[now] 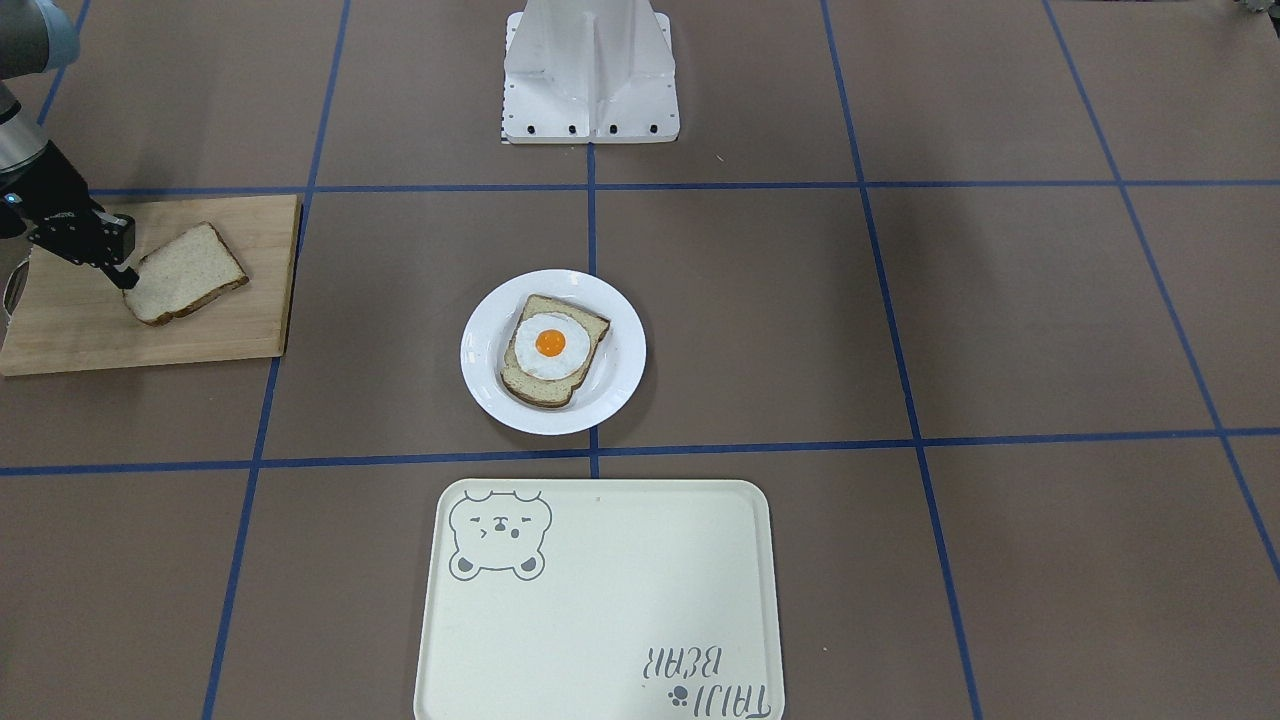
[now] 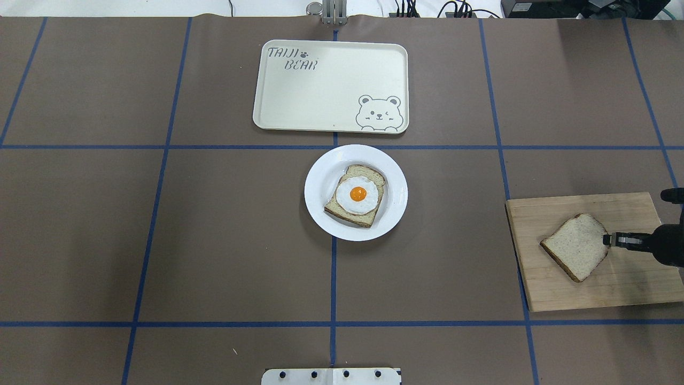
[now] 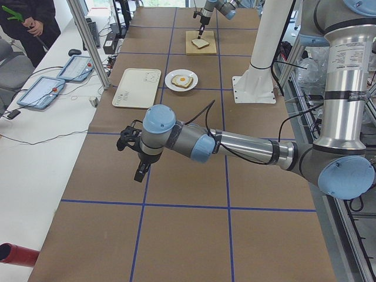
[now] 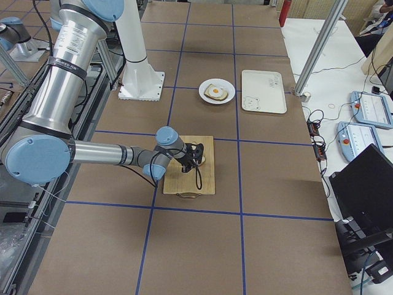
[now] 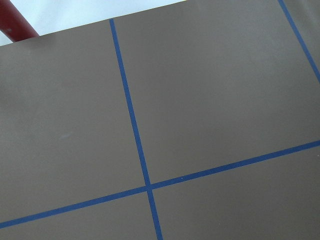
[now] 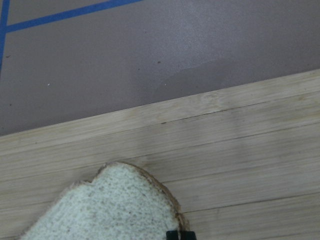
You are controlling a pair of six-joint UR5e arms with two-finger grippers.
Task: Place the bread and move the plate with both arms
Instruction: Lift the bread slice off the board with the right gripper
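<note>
Brown desk (image 2: 160, 240), read left to right: you cannot tell whether the left pincer (image 3: 140, 174) is wide or narrow; it hangs well away. Centre, the plate (image 2: 393, 211). On the wooden board (image 2: 588, 294), the bread (image 2: 576, 247) lies plate-side of the right pincer (image 2: 609, 239), which appears narrowed onto its corner.

Bread (image 2: 577, 247) is pale and speckled, plate (image 2: 320, 176) white, tray (image 2: 320, 101) cream with bear drawing

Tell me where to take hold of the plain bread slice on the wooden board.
Pinch the bread by the crust at the corner nearest the right gripper, coming in from the robot's right. It lies about flat on the wooden board, so only its thin edge likely fits between the jaws, and that corner is closest.
</note>
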